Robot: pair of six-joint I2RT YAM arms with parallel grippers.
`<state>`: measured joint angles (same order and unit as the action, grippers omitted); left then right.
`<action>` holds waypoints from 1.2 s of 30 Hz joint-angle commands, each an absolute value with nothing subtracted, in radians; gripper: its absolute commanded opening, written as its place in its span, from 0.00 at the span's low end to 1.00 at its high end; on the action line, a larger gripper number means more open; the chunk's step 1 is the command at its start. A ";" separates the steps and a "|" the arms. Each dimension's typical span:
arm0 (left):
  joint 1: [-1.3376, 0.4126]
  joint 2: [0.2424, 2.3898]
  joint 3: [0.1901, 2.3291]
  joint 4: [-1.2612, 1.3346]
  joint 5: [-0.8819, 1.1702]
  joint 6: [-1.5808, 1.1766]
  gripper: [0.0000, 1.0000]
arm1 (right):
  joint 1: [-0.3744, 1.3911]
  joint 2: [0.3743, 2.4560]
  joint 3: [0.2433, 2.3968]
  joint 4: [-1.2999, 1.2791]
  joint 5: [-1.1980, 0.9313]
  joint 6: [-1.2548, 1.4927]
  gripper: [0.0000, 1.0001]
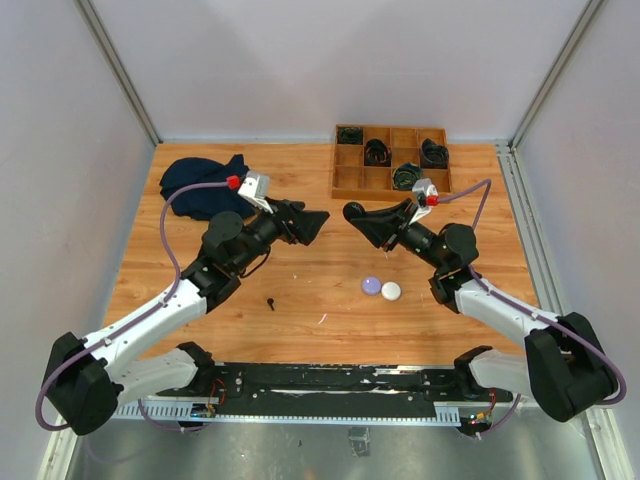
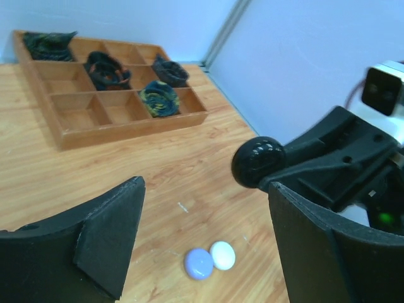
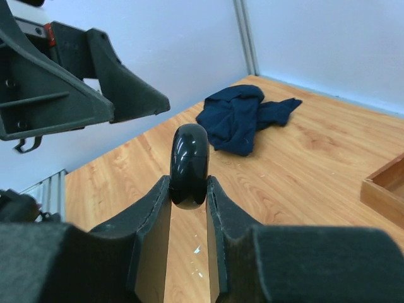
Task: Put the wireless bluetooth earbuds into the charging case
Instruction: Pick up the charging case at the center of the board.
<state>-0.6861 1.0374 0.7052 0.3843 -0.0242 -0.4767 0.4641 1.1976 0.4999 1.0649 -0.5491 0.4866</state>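
My right gripper (image 1: 355, 213) is shut on a glossy black round case (image 3: 189, 163), held edge-up above the table; the case also shows in the left wrist view (image 2: 258, 161). My left gripper (image 1: 312, 225) is open and empty, facing the right one, a short gap away. A pale purple round case (image 1: 372, 285) and a white one (image 1: 391, 291) lie touching on the table below and between the grippers; the left wrist view shows both, purple (image 2: 199, 263) and white (image 2: 222, 255). A tiny black stemmed earbud (image 1: 270, 301) lies near the left arm. Other earbuds are not visible.
A wooden compartment tray (image 1: 348, 184) at the back right holds several coiled black cables (image 1: 377, 152). A dark blue cloth (image 1: 203, 184) lies at the back left. A small white speck (image 1: 322, 318) lies on the wood near the front.
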 commanded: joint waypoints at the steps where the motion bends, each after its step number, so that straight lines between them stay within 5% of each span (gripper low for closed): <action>1: -0.647 1.010 0.695 0.498 0.263 -0.422 0.84 | 0.426 1.170 0.497 1.092 -0.687 0.557 0.10; 13: -0.588 1.061 0.724 0.582 0.536 -0.475 0.81 | 0.422 1.153 0.544 1.180 -0.826 0.693 0.10; 27: -0.588 1.138 0.742 0.694 0.661 -0.568 0.58 | 0.426 1.218 0.586 1.358 -0.933 0.849 0.11; 36: -0.588 1.140 0.744 0.731 0.699 -0.591 0.52 | 0.438 1.245 0.594 1.363 -0.954 0.850 0.12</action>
<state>-0.5957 1.1442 0.7090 0.6796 0.6640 -0.5777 0.4355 1.2362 0.5564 1.2919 -0.9211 0.8375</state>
